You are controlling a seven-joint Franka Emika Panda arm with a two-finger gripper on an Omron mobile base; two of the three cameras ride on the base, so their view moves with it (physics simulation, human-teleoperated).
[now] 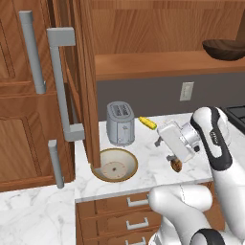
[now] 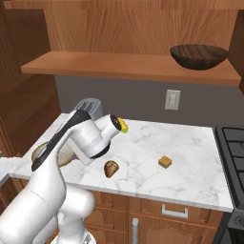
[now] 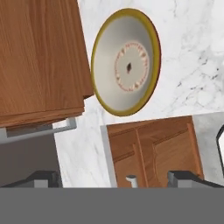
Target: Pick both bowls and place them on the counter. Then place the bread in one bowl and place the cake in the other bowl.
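Beige bowl [image 1: 114,165] on counter [image 2: 190,162] — tucked against cabinet door [image 1: 87,81], toaster [image 1: 120,123] behind.

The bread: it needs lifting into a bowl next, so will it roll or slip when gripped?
The bread looks knobbly and oval, so it may rock or roll if nudged. Its small size probably means light. The rough surface likely grips well.

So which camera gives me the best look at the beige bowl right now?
The hand view: the beige bowl shows whole, centre pattern included. In the left base view it is partly tucked behind the cabinet door; in the right base view the arm covers most of it.
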